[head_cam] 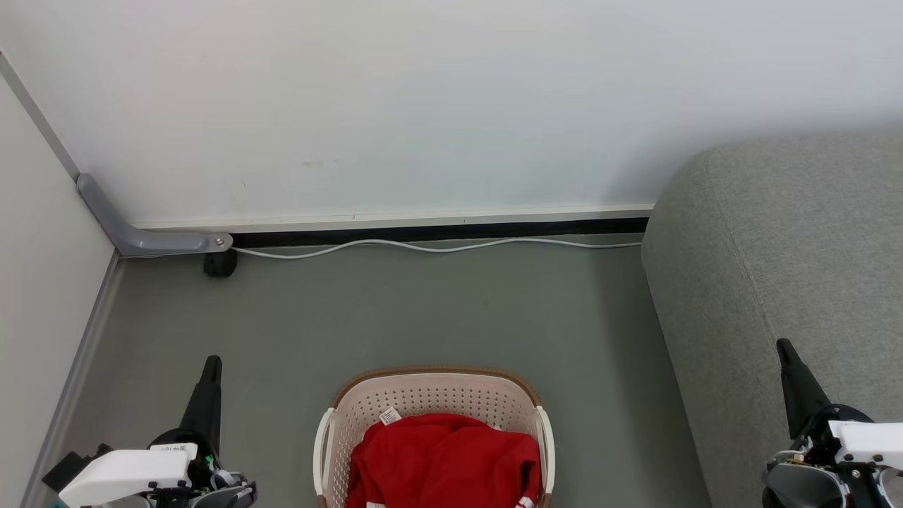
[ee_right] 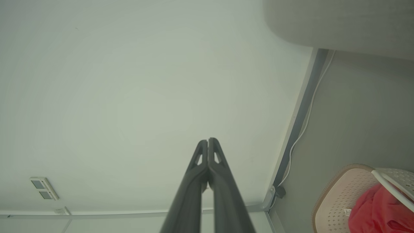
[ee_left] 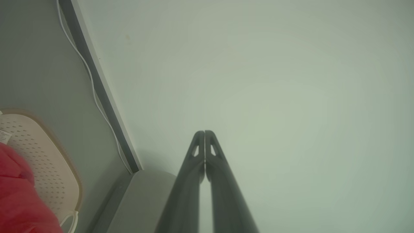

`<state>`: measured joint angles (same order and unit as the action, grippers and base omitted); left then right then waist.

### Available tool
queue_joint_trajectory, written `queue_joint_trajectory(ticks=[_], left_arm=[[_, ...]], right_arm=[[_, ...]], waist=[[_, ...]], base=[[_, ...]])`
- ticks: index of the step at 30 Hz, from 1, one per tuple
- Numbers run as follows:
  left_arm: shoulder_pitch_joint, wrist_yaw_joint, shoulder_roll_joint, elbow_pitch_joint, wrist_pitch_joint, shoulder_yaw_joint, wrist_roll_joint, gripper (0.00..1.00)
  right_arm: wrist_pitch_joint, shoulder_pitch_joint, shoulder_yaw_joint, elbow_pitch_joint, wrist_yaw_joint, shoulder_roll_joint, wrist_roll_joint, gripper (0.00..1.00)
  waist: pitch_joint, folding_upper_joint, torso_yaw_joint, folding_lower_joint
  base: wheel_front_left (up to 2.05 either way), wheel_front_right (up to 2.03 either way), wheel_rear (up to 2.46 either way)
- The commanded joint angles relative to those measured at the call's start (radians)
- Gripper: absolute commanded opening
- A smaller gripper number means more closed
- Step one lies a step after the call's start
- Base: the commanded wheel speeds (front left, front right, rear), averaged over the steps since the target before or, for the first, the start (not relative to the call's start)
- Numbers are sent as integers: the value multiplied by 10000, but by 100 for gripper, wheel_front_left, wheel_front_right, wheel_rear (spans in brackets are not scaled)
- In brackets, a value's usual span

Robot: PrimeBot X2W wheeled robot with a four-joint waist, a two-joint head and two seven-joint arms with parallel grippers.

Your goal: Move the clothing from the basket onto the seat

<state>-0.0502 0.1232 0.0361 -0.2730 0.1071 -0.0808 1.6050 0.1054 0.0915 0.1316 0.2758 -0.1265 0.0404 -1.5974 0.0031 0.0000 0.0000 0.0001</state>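
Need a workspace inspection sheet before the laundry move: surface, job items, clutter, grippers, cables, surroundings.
Surface: grey floor, flat.
Job's things: red clothing piled in the cream basket, white tag on top; grey sofa on the robot's right, no clothing on its visible part.
Clutter: nothing seen.
Grippers: left gripper and right gripper, jaws shut, empty, one on each side of the basket, apart from it.
Cables: white cable along the skirting.
Surroundings: white wall; grey bracket with black caster in the left corner.
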Motion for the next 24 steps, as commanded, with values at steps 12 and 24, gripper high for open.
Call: queue_joint_trajectory(ticks=[12,24], left_arm=[[-577,75,141,281,58,-326,39,0],[-577,75,141,281,58,-326,39,0]], right_arm=[[76,164,-182,-311,-42,98,-116,0],[76,164,-182,-311,-42,98,-116,0]], waist=[[0,0,0,0],[0,0,0,0]], base=[[0,0,0],[0,0,0]])
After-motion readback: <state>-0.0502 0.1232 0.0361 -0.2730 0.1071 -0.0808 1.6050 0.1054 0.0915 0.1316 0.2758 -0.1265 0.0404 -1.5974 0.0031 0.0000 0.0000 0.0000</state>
